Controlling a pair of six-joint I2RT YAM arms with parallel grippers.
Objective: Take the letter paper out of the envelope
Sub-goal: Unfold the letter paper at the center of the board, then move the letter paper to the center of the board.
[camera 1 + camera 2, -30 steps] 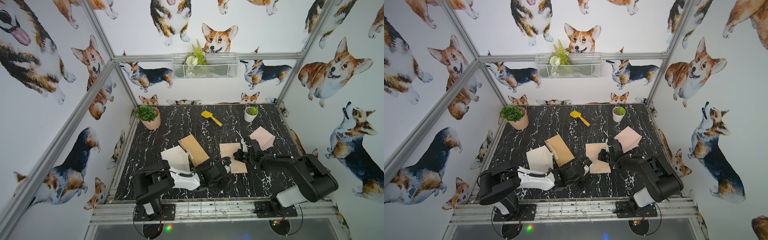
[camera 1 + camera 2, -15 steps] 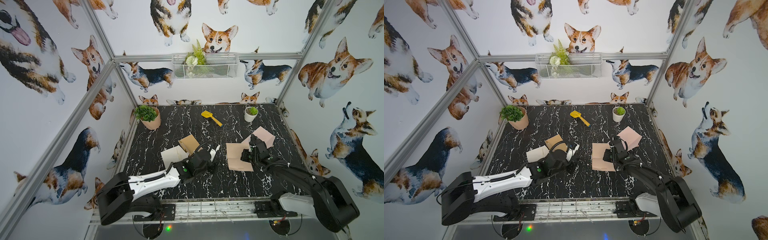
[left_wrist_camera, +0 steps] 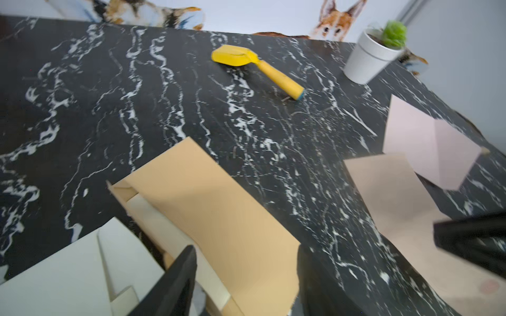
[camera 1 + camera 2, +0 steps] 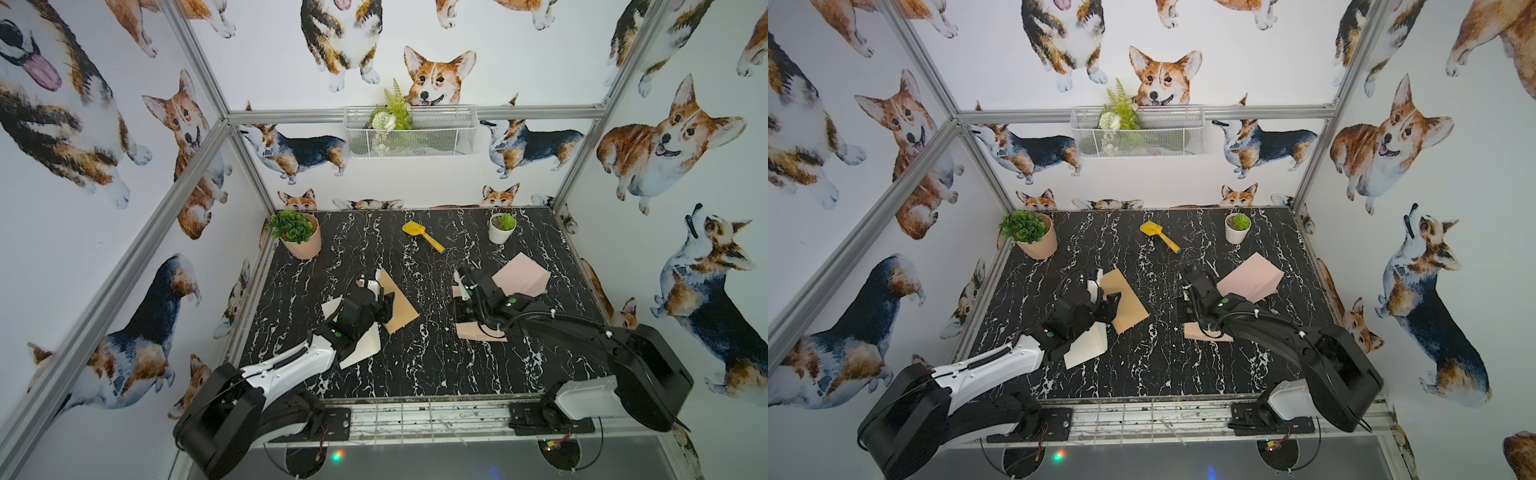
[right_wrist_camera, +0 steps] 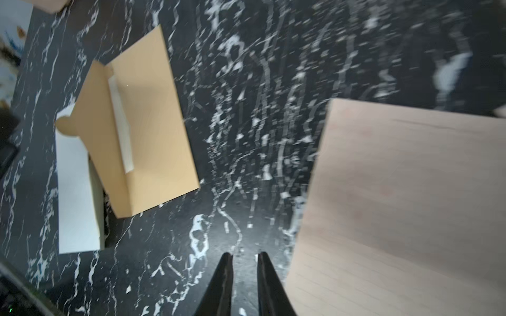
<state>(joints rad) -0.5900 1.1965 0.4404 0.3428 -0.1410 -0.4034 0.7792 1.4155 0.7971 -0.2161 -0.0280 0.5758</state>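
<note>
A white envelope (image 4: 362,347) lay out on the table (image 4: 415,365), left of centre frame, one edge under the kraft envelope (image 4: 401,307) flap. Left gripper (image 3: 245,247) fingers stood wide over that envelope. Right gripper (image 5: 244,254) fingers were narrowly parted, empty, beside the peach lined sheet (image 5: 397,205).

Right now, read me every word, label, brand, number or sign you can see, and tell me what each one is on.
No readable text anywhere in these views.
Brown envelope: blank, no writing.
Pink ruled sheet: faint lines only, no words visible.
White envelope: blank.
Pink envelope: blank.
Yellow scoop and white pot: no labels visible.
</note>
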